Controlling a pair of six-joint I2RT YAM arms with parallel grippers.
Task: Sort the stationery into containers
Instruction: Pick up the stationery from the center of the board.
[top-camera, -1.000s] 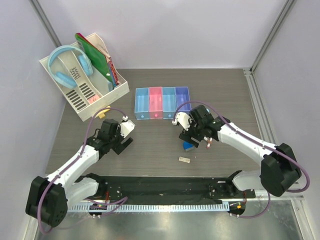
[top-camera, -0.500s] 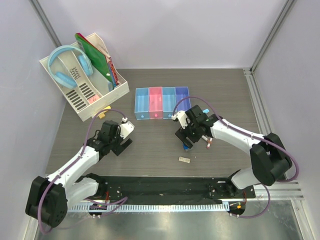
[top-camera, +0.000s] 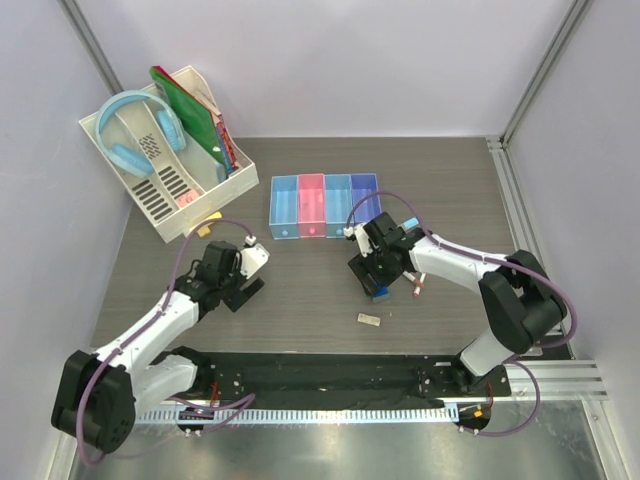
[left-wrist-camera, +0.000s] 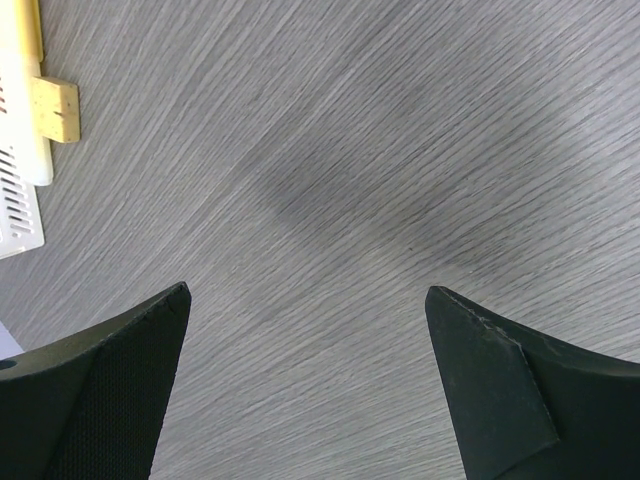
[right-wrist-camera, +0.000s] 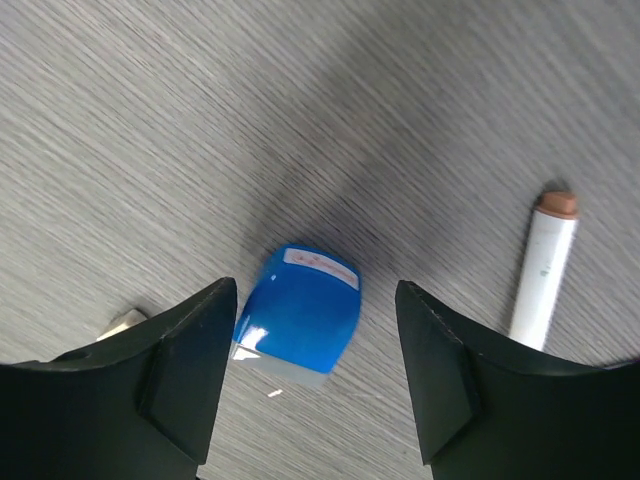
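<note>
Here, right end effector (right-wrist-camera: 315, 292) low, released, straddling blue eraser (right-wrist-camera: 298, 315), left end effector (left-wrist-camera: 307, 292) released.

I find the table (left-wrist-camera: 350, 150) to be a grey wood-grain top, matt and finely lined throughout. My left claw (left-wrist-camera: 308, 295) has fingers (left-wrist-camera: 100, 400) of black plastic, matt, with a fine pebbled grain. My right claw (right-wrist-camera: 314, 292) is the same matt black plastic, smooth at the edges. At the centre of the right wrist view, the blue square eraser (right-wrist-camera: 298, 312) is glossy and smooth, with bright highlights along its lower edge. At right of that frame, the white pen (right-wrist-camera: 543, 275) has a smooth plastic barrel and a dull tan tip. At upper centre of the top view, the bins (top-camera: 325, 177) are translucent coloured plastic.
</note>
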